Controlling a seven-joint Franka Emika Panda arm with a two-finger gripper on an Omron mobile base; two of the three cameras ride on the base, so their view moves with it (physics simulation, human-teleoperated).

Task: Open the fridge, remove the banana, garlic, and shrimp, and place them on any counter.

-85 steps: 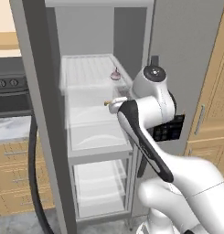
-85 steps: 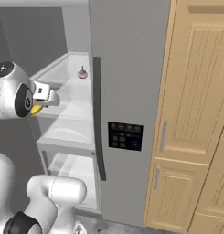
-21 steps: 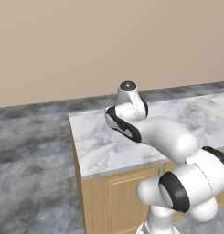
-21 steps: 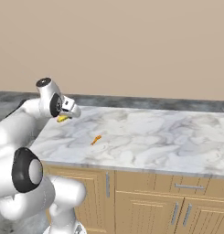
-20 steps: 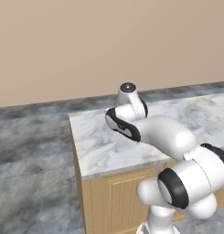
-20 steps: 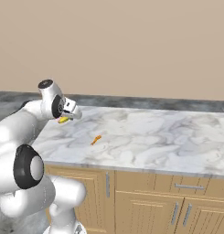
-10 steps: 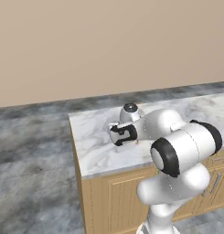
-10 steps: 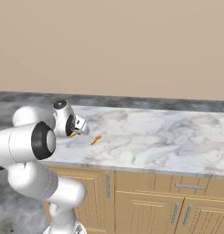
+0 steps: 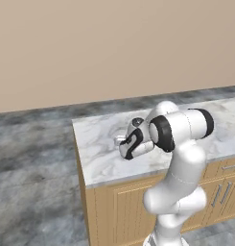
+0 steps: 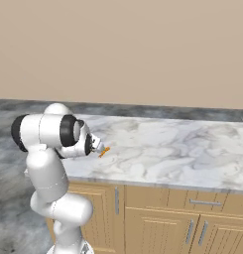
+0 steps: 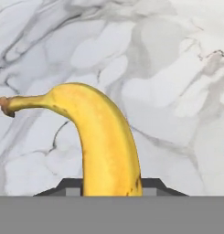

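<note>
My gripper (image 11: 111, 183) is shut on the banana (image 11: 102, 137), a curved yellow fruit whose brown stem tip points left in the hand view. It hangs just above the white-grey marble counter (image 11: 177, 68). In the left base view the gripper (image 9: 120, 140) reaches low over the counter (image 9: 97, 149), near its left part. In the right base view the gripper (image 10: 97, 145) sits beside the shrimp (image 10: 104, 150), a tiny orange piece lying on the counter (image 10: 172, 149). The fridge and the garlic are out of view.
Light wood cabinet doors (image 10: 157, 223) with silver handles (image 10: 116, 200) sit under the slab. A beige wall (image 9: 114, 48) backs the counter. The counter's left end (image 9: 76, 144) drops to a grey floor (image 9: 32, 182). The marble stretches far to the right.
The base has driven from the fridge to the counter. Over the last second the elbow rose and the arm shifted the banana a little, low over the slab, next to the shrimp.
</note>
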